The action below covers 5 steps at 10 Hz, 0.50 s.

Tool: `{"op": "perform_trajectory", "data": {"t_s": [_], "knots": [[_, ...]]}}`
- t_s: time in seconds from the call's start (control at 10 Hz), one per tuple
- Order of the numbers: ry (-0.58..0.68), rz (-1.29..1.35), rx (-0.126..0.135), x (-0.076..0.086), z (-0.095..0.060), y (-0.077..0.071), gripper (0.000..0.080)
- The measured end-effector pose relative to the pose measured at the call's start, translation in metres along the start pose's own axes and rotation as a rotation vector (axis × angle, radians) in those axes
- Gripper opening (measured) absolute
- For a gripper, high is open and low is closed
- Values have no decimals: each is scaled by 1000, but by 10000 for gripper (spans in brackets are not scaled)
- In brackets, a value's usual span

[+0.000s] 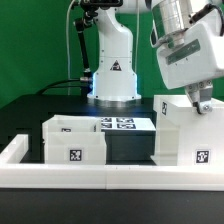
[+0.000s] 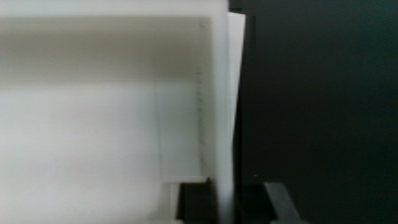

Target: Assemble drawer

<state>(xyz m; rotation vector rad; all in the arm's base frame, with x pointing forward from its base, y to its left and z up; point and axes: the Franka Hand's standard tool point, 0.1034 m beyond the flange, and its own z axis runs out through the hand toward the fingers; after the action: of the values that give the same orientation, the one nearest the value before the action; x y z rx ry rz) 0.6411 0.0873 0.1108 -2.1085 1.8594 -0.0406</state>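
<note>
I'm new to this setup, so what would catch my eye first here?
The jaws hang at the exterior view's right, straddling a wall of the tall white housing. The low drawer sits apart at the exterior view's left, with the marker board between them.

Drawer [image 1: 72,140] looked matt white plastic, smooth-walled, with flat printed tags. Housing [image 1: 185,135] showed same matt white plastic. Border rail [image 1: 110,178] appeared smooth, white. Table [image 1: 28,115] was matt black. Arm casing [image 1: 188,55] looked faintly glossy.
</note>
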Motion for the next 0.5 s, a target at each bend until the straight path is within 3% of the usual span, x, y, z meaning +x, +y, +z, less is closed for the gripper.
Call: {"op": "perform_trajectory", "data": {"t_s": [0.5], "knots": [[-4, -23, -6, 0, 1, -1, 42]]}}
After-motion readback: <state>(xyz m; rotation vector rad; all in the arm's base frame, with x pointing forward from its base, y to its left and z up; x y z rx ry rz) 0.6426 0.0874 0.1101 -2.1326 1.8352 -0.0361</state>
